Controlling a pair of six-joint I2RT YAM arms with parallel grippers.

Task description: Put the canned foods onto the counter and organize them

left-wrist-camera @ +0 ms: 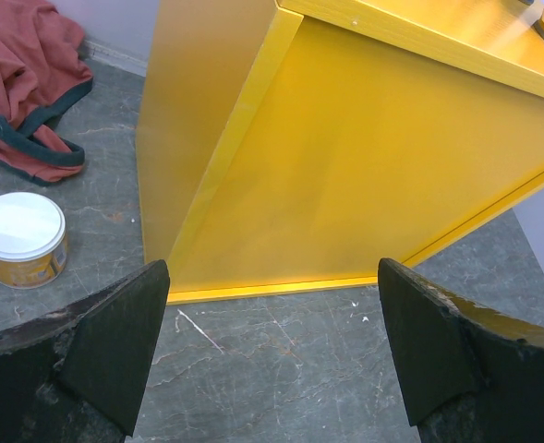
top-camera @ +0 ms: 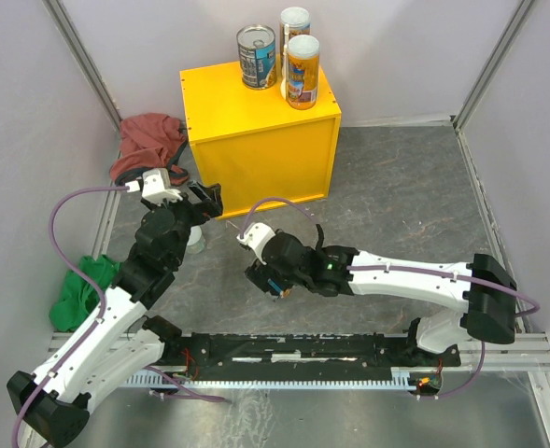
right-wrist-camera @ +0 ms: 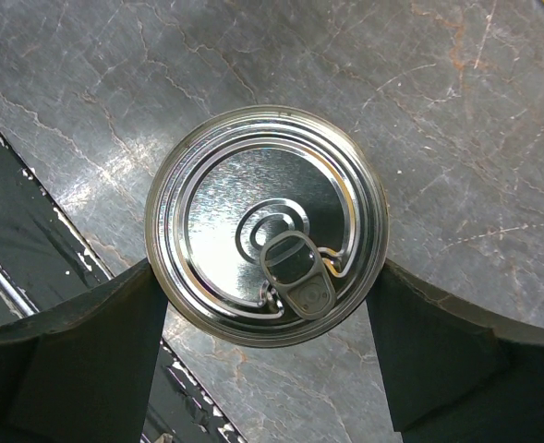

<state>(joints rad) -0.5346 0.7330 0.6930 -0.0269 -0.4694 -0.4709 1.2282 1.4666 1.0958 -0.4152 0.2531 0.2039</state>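
The counter is a yellow box [top-camera: 260, 149] at the back. On its top stand a blue-labelled silver-topped tin [top-camera: 256, 56] and two orange-labelled white-lidded cans [top-camera: 303, 72], [top-camera: 294, 26]. My right gripper [top-camera: 270, 277] is shut on the second silver-topped tin [right-wrist-camera: 267, 226], its fingers against both sides, low over the floor in front of the box. My left gripper [top-camera: 204, 201] is open and empty, facing the box's front face [left-wrist-camera: 364, 175]. A short white-lidded can [top-camera: 195, 241] stands on the floor just left of it, and also shows in the left wrist view [left-wrist-camera: 20, 238]. The other short can is out of view.
A red cloth [top-camera: 148, 145] lies left of the box, also seen in the left wrist view [left-wrist-camera: 22, 83]. A green cloth [top-camera: 83, 289] lies by the left wall beside the left arm. Grey walls enclose the marbled floor [top-camera: 405, 187]. The arms' base rail [top-camera: 293, 350] runs along the near edge.
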